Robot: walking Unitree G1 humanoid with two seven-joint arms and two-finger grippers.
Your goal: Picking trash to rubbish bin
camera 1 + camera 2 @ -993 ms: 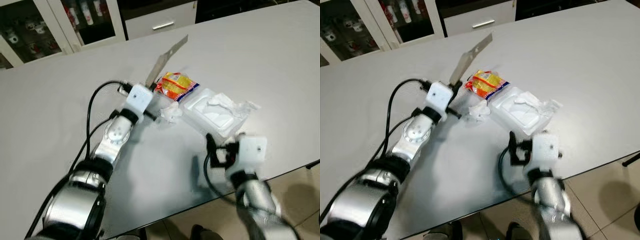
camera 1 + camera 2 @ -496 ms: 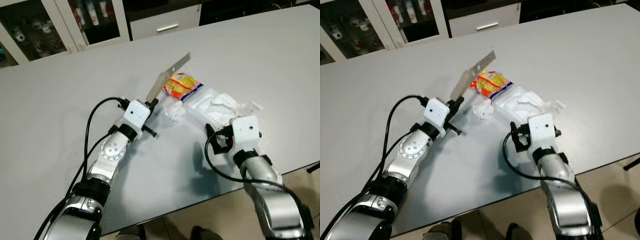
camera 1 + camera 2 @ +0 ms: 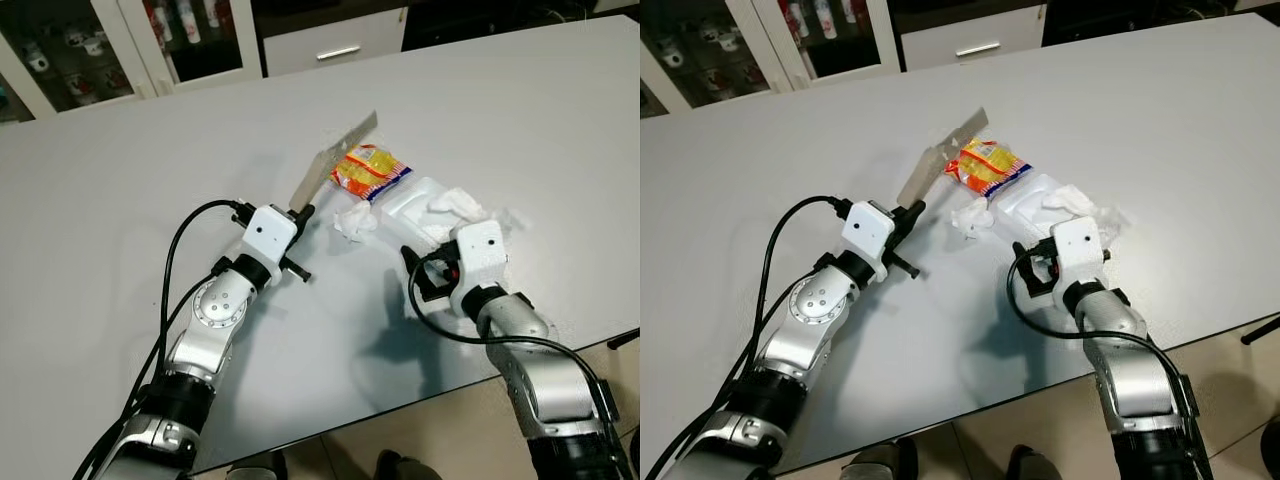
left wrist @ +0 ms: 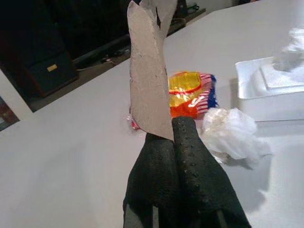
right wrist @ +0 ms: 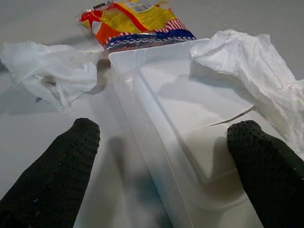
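A pale grey table [image 3: 150, 170] carries a small cluster toward its right edge: an orange-yellow snack wrapper [image 3: 371, 171], a crumpled white tissue [image 3: 352, 220] just beside it, and a clear plastic tray [image 5: 190, 137] holding crumpled paper [image 5: 251, 71].

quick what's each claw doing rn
Left claw: shut on cardboard strip.
Right claw: open, holding nothing, at the plastic tray.

Left gripper [image 4: 173, 142] raised on outstretched arm, fingers pinched together; right gripper [image 5: 161, 142] lower, fingers spread wide.
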